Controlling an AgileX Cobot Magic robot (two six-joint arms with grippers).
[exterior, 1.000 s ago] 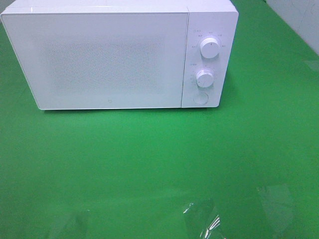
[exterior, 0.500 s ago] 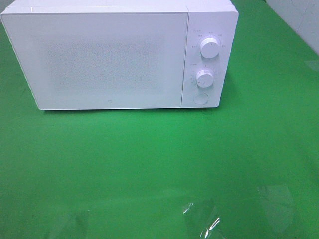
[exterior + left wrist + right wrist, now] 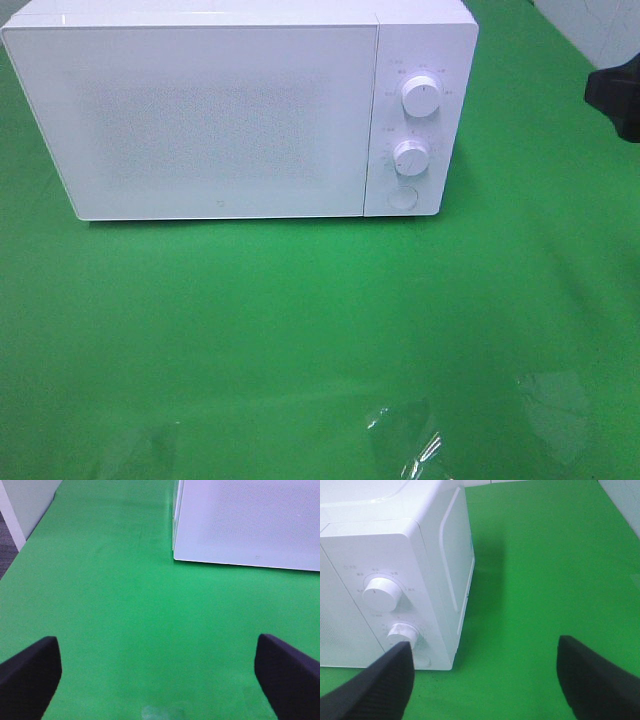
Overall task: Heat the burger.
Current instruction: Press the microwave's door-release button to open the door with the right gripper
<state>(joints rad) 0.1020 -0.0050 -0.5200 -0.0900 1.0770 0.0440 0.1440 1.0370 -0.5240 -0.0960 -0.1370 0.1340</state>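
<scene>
Burger not in view on any camera, so I can't tell if it sits behind the shut microwave (image 3: pixel 220 120) door. My right hand (image 3: pixel 492 680) is spread wide and empty, facing the control side, I'd guess for the round button (image 3: pixel 402 197). Left hand (image 3: pixel 160 680) is released, high over the table (image 3: pixel 125 605). New since half a second ago: the dark right arm (image 3: pixel 615 90) at the edge.

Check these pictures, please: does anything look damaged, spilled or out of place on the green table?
Only the shiny clear patches, like film or tape, on the green table cover near its front edge look odd. The white box-shaped microwave oven stands straight, door shut, no damage visible.
</scene>
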